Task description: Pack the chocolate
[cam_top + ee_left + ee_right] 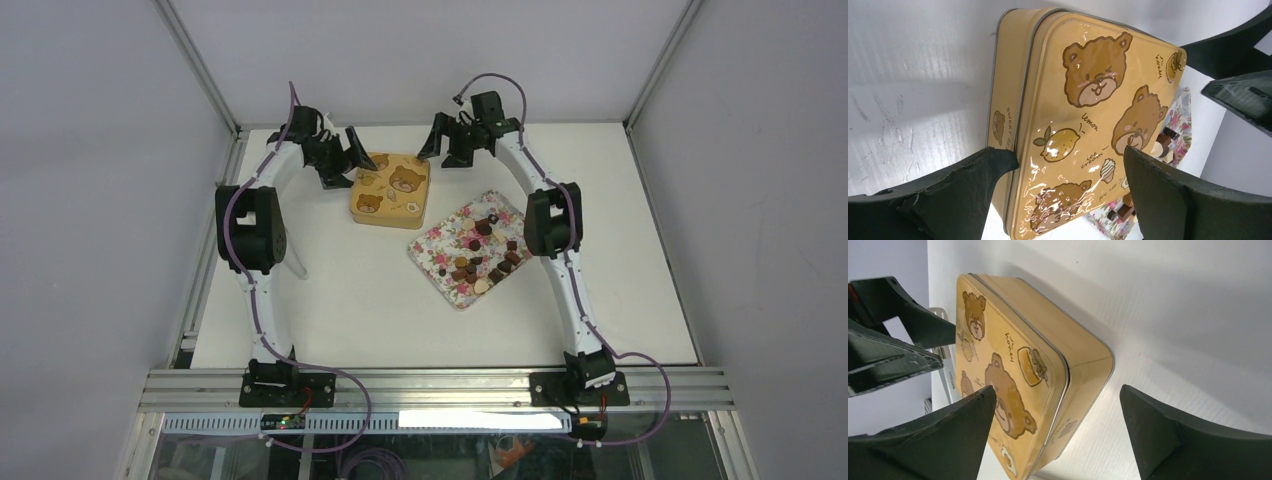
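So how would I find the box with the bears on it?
Start at the white table and look toward its far edge. The box sits there, just beyond and left of the flowery tray holding the chocolate. It is the only yellow, lidded tin, printed with brown bear faces; the tray is flat, open and pink-flowered.

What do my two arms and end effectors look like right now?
The left arm and right arm have white links, bulky black joint housings and black bases; a purple cable runs along each. The left end effector and right end effector are matte black, each with two broad tapering fingers.
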`<state>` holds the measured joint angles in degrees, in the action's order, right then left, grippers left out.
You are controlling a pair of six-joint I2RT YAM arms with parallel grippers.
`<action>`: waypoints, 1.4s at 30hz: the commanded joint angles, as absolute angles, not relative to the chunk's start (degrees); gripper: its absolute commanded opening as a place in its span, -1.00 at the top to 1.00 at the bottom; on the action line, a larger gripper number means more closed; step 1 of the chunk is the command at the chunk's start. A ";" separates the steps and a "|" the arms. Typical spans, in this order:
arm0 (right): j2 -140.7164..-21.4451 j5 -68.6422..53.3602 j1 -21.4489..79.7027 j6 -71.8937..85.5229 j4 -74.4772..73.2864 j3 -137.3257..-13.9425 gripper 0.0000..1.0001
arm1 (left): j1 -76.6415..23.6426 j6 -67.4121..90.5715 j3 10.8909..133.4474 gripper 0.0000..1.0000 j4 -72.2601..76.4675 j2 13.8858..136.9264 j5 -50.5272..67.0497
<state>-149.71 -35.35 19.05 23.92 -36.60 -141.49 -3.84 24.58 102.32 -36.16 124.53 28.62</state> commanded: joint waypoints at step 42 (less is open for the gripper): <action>-152.92 -51.94 20.62 40.24 -3.69 -131.64 -0.98 | -7.56 42.33 74.53 -0.97 -21.18 106.59 30.98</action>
<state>-156.64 -49.12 20.14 38.96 -6.57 -133.49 -7.79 43.07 70.96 -23.62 104.92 30.09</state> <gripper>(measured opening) 0.986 0.988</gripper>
